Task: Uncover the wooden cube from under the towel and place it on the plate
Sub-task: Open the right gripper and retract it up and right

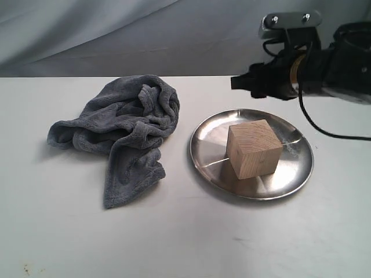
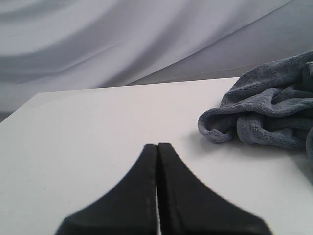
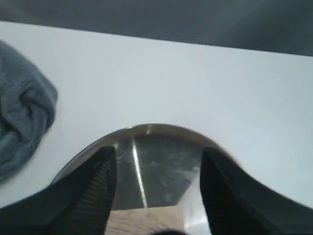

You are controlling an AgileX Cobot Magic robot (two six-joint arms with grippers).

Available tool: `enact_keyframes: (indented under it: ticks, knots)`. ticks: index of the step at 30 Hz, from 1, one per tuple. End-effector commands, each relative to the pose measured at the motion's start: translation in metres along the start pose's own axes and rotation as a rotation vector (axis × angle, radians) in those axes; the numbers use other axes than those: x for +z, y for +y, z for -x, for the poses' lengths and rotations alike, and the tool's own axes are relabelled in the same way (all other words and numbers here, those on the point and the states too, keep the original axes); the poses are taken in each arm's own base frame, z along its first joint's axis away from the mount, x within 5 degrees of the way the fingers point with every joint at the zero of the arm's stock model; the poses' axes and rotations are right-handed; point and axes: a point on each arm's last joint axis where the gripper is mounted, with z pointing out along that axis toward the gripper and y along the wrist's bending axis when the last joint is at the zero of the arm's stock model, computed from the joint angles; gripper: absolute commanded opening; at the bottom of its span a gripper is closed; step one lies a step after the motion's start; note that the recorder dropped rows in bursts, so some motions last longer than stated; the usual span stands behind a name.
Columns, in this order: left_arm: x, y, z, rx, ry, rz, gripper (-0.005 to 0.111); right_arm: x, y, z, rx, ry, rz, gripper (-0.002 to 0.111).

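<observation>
The pale wooden cube (image 1: 254, 149) stands on the shiny silver plate (image 1: 208, 162), right of centre on the table. The dark grey towel (image 1: 128, 125) lies crumpled to the plate's left, off the cube. My right gripper (image 3: 157, 154) hovers above and behind the plate (image 3: 161, 166), open, with nothing between its fingers; a strip of the cube (image 3: 144, 221) shows below them. In the exterior view its black fingers and body are visible. My left gripper (image 2: 157, 147) is shut and empty over bare table, with the towel (image 2: 269, 110) some way off.
The white table (image 1: 58, 220) runs to a back edge below a grey cloth backdrop (image 1: 116, 35). A black cable (image 1: 324, 130) hangs from the right arm beyond the plate.
</observation>
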Motion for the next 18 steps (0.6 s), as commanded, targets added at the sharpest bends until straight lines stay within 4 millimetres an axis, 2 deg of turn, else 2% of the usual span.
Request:
enact_keyframes:
  ticks: [1, 5, 7, 9, 13, 18]
  knots:
    - [0.000, -0.001, -0.001, -0.010, -0.001, -0.006, 0.000, -0.011, -0.012, 0.025, -0.049, 0.016, -0.158, 0.036]
    - [0.000, -0.001, -0.001, -0.010, -0.001, -0.006, 0.000, -0.017, -0.020, 0.032, -0.220, 0.084, -0.252, 0.028]
    - [0.000, -0.001, -0.001, -0.010, -0.001, -0.006, 0.000, -0.019, -0.024, 0.029, -0.336, 0.136, -0.287, 0.026]
    - [0.000, -0.001, -0.001, -0.010, -0.001, -0.006, 0.000, -0.020, -0.028, 0.026, -0.373, 0.189, -0.309, 0.025]
    - [0.000, -0.001, -0.001, -0.010, -0.001, -0.006, 0.000, -0.020, -0.047, 0.013, -0.276, 0.350, -0.295, 0.020]
    - [0.000, -0.001, -0.001, -0.010, -0.001, -0.006, 0.000, -0.015, -0.089, -0.008, -0.040, 0.568, -0.257, 0.019]
